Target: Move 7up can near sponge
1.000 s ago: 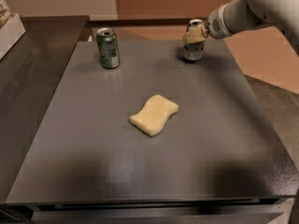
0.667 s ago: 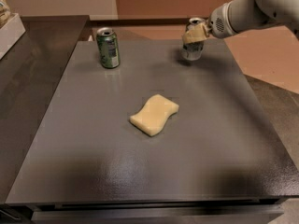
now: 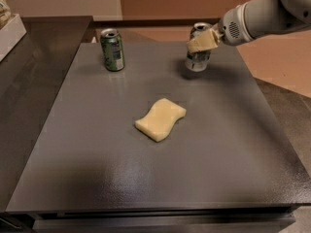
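Note:
The 7up can [image 3: 198, 61], silvery-grey with a silver top, stands upright at the far right of the dark table [image 3: 97, 174]. My gripper [image 3: 198, 43] reaches in from the upper right and is shut on the can's upper half. One tan finger [image 3: 201, 42] crosses the can's front. The pale yellow wavy sponge [image 3: 160, 119] lies flat at the table's middle, well in front of and left of the can. Whether the can's base touches the table is unclear.
A darker all-green can [image 3: 112, 50] stands upright at the far left of the table. A white box [image 3: 10, 32] sits on the dark counter at the left edge. My white arm [image 3: 265, 14] spans the upper right.
The gripper and the 7up can have shifted slightly nearer and to the left together. The sponge and green can have not moved.

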Controlling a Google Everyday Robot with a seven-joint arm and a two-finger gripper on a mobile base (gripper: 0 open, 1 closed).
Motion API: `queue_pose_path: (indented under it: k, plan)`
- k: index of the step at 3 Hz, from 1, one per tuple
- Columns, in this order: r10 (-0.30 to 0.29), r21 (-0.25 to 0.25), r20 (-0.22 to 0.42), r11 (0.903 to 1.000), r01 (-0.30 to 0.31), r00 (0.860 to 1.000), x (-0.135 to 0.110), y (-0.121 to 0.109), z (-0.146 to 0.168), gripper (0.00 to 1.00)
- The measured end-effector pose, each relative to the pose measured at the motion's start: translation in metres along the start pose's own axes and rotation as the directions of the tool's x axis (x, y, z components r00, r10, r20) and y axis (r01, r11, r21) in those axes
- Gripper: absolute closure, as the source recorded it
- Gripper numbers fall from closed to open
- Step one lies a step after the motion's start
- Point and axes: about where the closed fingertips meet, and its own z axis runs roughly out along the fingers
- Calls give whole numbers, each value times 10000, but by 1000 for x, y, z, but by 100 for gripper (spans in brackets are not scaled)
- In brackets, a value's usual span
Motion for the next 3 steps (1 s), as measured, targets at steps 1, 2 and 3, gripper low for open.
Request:
queue_pose_path:
  k: [1,2,3]
  plan:
    - [-60,-362,-521,9993,41,9986,18,31,-10,100]
    - [-171,-531,-794,9985,129,9967,29,51,-12,100]
    - [-275,-695,-792,9973,220,9965,37,68,-10,100]
